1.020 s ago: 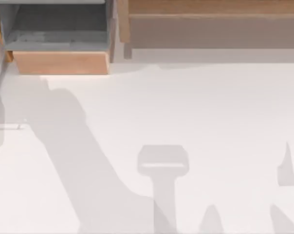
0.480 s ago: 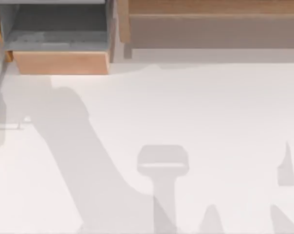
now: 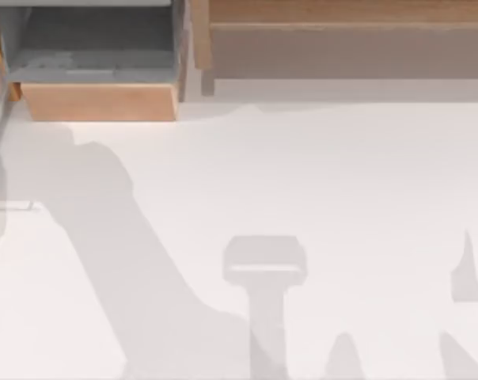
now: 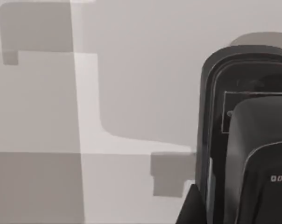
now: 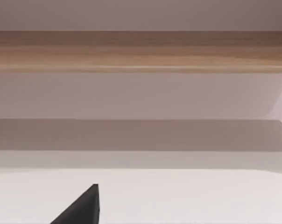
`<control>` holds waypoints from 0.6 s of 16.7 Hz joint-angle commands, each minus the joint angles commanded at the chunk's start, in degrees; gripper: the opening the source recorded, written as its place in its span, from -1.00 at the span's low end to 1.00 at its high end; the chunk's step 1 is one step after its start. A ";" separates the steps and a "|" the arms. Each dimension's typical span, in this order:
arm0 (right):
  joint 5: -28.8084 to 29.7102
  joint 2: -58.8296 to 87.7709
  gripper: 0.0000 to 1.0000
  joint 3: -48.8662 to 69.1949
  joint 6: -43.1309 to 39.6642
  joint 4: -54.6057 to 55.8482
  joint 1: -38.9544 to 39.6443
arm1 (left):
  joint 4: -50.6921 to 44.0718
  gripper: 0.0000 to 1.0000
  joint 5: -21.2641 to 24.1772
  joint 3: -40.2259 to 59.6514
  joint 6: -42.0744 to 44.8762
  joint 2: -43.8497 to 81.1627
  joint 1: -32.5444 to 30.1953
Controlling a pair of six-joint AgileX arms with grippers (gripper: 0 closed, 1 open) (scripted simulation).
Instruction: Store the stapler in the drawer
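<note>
**A:** Start at the jaws. How do they stand?

**B:** I cannot tell for either arm. Of the left gripper [image 4: 191, 211] the left wrist view gives a dark wedge at the frame's edge. Of the right gripper [image 5: 82, 207] the right wrist view gives one black point over the pale surface.

**A:** And the stapler?

**B:** Just beside that left wedge, close to the lens, is a black, round-ended, layered bar with a small white mark. It looks like the stapler [image 4: 253, 140]. It sits over the white table, but whether it is clamped I cannot tell.

**A:** The drawer?

**B:** The drawer [image 3: 100, 101] is at the top view's far left corner and stands pulled open. Its tan front panel faces the table and the grey floor and walls show behind it.

**A:** What is around it?

**B:** To its right, along the far edge, runs a long brown wooden unit [image 3: 342, 32]. The right wrist camera faces it across the bare surface. The table [image 3: 302, 174] is plain white. A broad arm shadow slants from the near edge up toward the left and ends short of the drawer front. A T-shaped shadow lies near the bottom middle, with smaller pointed ones at the lower right.
</note>
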 joint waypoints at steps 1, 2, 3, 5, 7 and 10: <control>0.00 0.00 1.00 0.00 0.00 0.00 0.00 | 0.00 -0.70 0.00 0.00 0.00 0.00 0.00; 0.00 0.00 1.00 0.00 0.00 0.00 0.00 | 0.00 -0.55 0.00 0.00 0.00 0.00 0.00; 0.00 0.00 1.00 0.00 0.00 0.00 0.00 | 0.00 -0.40 0.00 0.00 0.00 0.00 0.00; 0.00 0.00 1.00 0.00 0.00 0.00 0.00 | 0.00 -0.10 0.00 0.00 0.00 0.00 0.00; 0.00 0.00 1.00 0.00 0.00 0.00 0.00 | 0.00 0.21 0.00 0.00 0.00 0.00 0.00; 0.00 0.00 1.00 0.00 0.00 0.00 0.00 | 0.00 0.66 0.00 0.00 0.00 0.00 0.00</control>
